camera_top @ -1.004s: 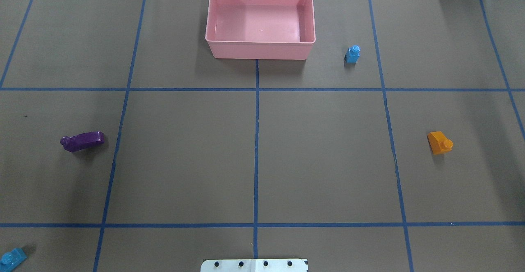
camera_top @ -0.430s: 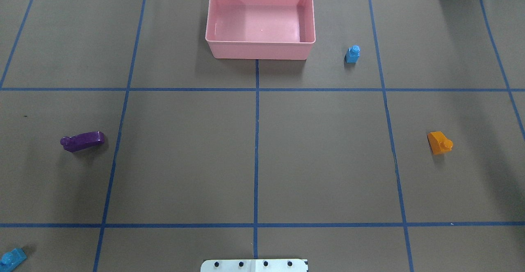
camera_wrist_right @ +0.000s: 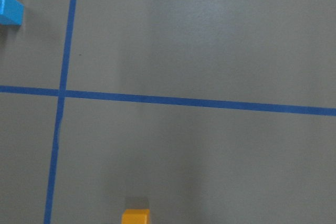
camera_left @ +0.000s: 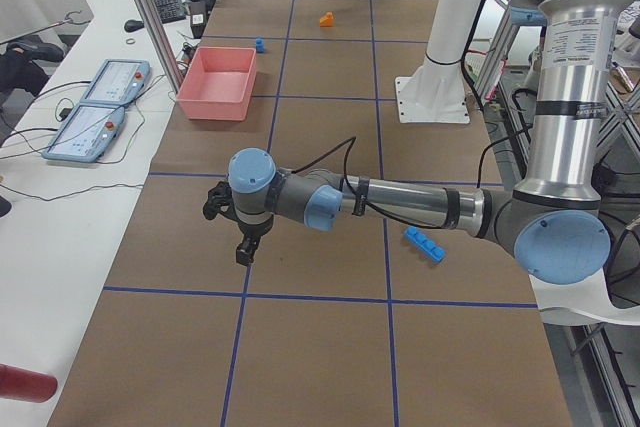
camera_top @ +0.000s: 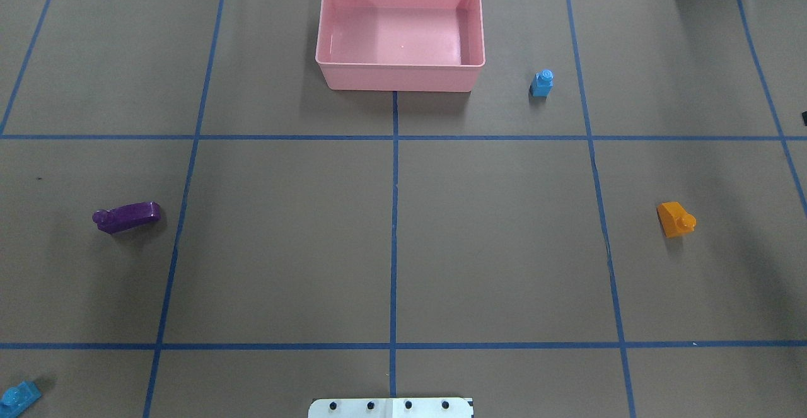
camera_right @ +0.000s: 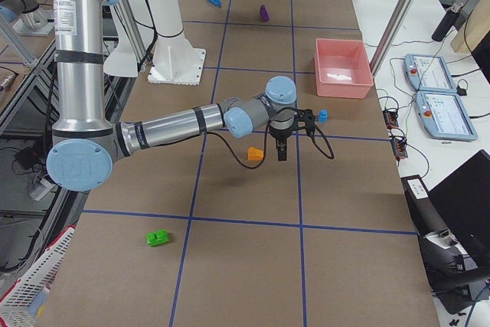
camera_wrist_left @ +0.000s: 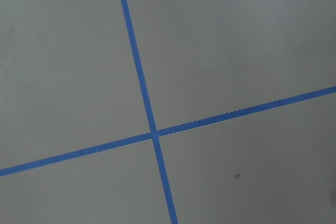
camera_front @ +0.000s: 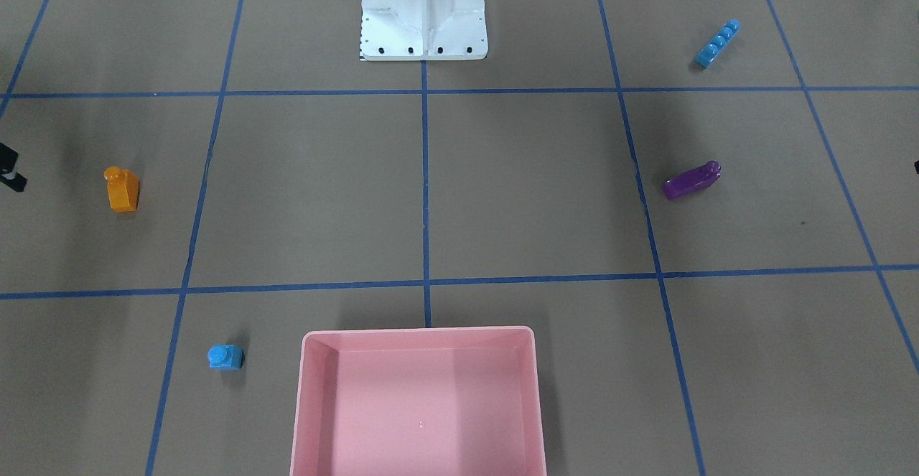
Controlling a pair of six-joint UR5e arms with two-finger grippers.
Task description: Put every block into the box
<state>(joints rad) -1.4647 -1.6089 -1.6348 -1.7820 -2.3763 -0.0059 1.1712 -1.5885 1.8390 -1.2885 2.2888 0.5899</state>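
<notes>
The pink box (camera_top: 400, 65) stands empty at the table's far middle. The tiny blue brick (camera_top: 541, 83) is to its right and the orange brick (camera_top: 676, 219) is at mid right. The purple brick (camera_top: 126, 216) lies at mid left and the long blue brick (camera_top: 19, 396) at the near left corner. The green brick (camera_right: 158, 238) lies beyond the overhead view, on the robot's right. My right gripper (camera_right: 281, 149) hangs beside the orange brick (camera_right: 255, 154). My left gripper (camera_left: 245, 245) hangs over bare table, left of the long blue brick (camera_left: 424, 244). I cannot tell whether either is open or shut.
The white pedestal base (camera_front: 423, 9) stands at the robot's side of the table. Blue tape lines (camera_top: 394, 216) divide the brown cover into squares. Control pendants (camera_right: 432, 86) lie on the bench beyond the box.
A small black tip of my right gripper has come into the overhead view at the right edge. The bricks and the box have not moved.
</notes>
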